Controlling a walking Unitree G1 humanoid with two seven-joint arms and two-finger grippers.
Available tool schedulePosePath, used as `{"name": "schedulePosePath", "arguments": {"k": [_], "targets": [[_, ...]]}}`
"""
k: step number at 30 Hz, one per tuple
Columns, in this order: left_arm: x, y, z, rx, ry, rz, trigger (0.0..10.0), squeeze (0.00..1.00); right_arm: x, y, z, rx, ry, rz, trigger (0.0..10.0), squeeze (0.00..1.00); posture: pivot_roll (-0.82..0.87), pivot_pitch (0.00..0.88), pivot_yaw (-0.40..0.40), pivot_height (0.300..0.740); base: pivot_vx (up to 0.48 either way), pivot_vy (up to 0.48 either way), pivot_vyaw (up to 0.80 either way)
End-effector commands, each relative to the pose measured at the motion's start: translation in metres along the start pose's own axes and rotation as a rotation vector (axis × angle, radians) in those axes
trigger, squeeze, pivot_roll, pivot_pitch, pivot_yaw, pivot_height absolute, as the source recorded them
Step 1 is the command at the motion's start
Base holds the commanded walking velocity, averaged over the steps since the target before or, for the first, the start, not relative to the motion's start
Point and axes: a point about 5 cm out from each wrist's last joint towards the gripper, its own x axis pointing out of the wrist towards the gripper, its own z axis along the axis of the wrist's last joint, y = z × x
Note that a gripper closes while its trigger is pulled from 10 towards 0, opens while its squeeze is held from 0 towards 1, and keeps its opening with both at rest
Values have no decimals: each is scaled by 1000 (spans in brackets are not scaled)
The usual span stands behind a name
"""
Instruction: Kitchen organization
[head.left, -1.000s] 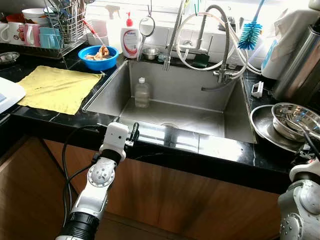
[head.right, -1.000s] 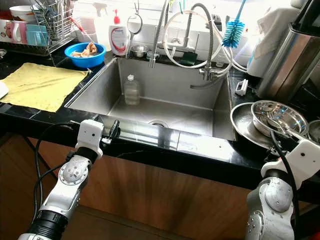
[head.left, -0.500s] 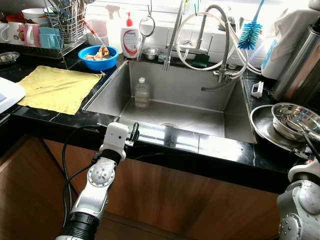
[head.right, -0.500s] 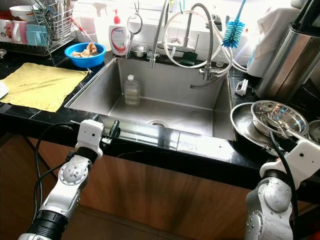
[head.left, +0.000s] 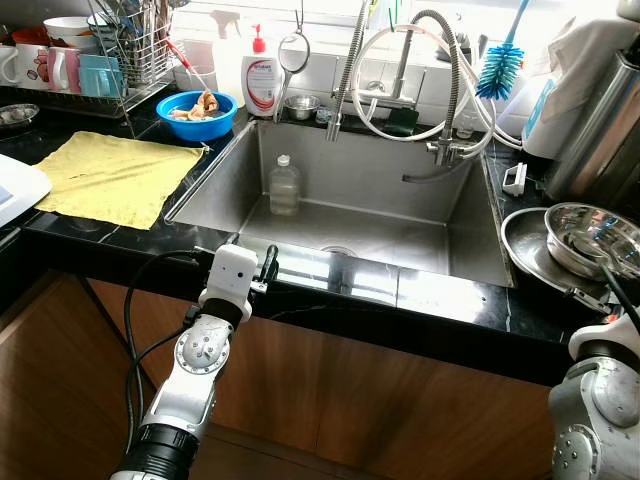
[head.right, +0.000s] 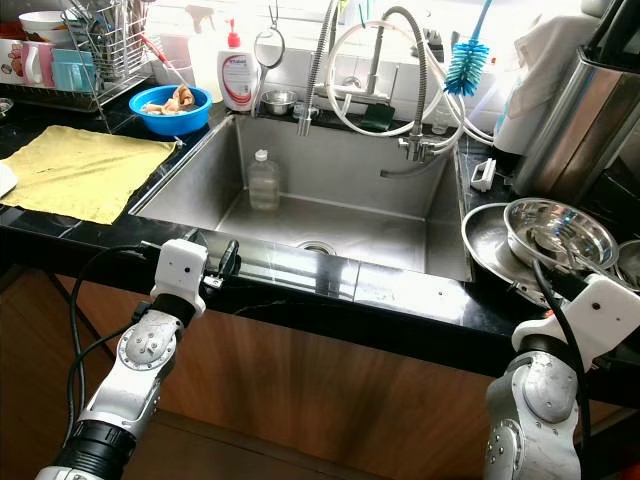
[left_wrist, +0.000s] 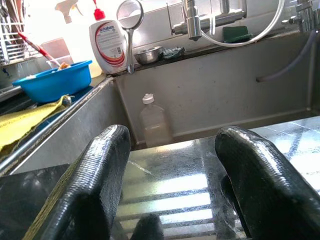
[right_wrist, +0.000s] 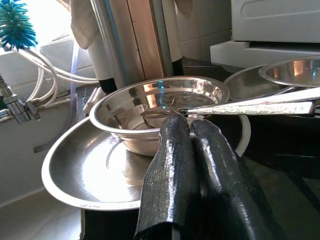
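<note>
A steel bowl (head.left: 590, 232) with a utensil handle (right_wrist: 250, 106) lying across it sits on a wide steel plate (head.left: 527, 252) on the black counter right of the sink (head.left: 350, 230). My right gripper (right_wrist: 190, 125) is shut with nothing between its fingers, raised above the counter with its fingertips at the bowl's rim by the utensil handle. A clear plastic bottle (head.left: 284, 186) stands inside the sink at its back left. My left gripper (left_wrist: 172, 150) is open and rests at the sink's front rim, seen also as black fingers (head.left: 268, 262) above the white wrist.
A yellow cloth (head.left: 110, 175) lies on the left counter, with a blue bowl of scraps (head.left: 196, 113), a soap bottle (head.left: 260, 80) and a dish rack with mugs (head.left: 90, 65) behind it. Faucet hoses (head.left: 420, 80), a blue brush (head.left: 498, 70) and a steel kettle (head.left: 600, 140) crowd the back right.
My right arm has shifted slightly left and forward, bringing its gripper closer to the steel plate. The left arm has not moved.
</note>
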Motion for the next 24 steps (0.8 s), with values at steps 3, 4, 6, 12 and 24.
{"name": "schedulePosePath", "arguments": {"k": [3,4,6,12,24], "targets": [[-6,-3,-12,19,63,-16,10000,0,1,10,7,32,-35,71,0,0,57,0,-75,740,0,0,0],[-6,-3,-12,19,63,-15,10000,0,0,12,8,34,-40,80,0,0,57,0,-75,740,0,0,0],[-6,-3,-12,20,63,-13,10000,0,0,15,10,38,-55,97,0,0,58,0,-75,740,0,0,0],[-6,-3,-12,19,63,-11,10000,0,1,18,17,21,-92,121,0,0,58,0,-75,740,0,0,0],[5,-3,3,-24,11,-11,10000,0,-1,49,51,-23,-223,310,10000,0,55,0,-75,740,0,0,0]]}}
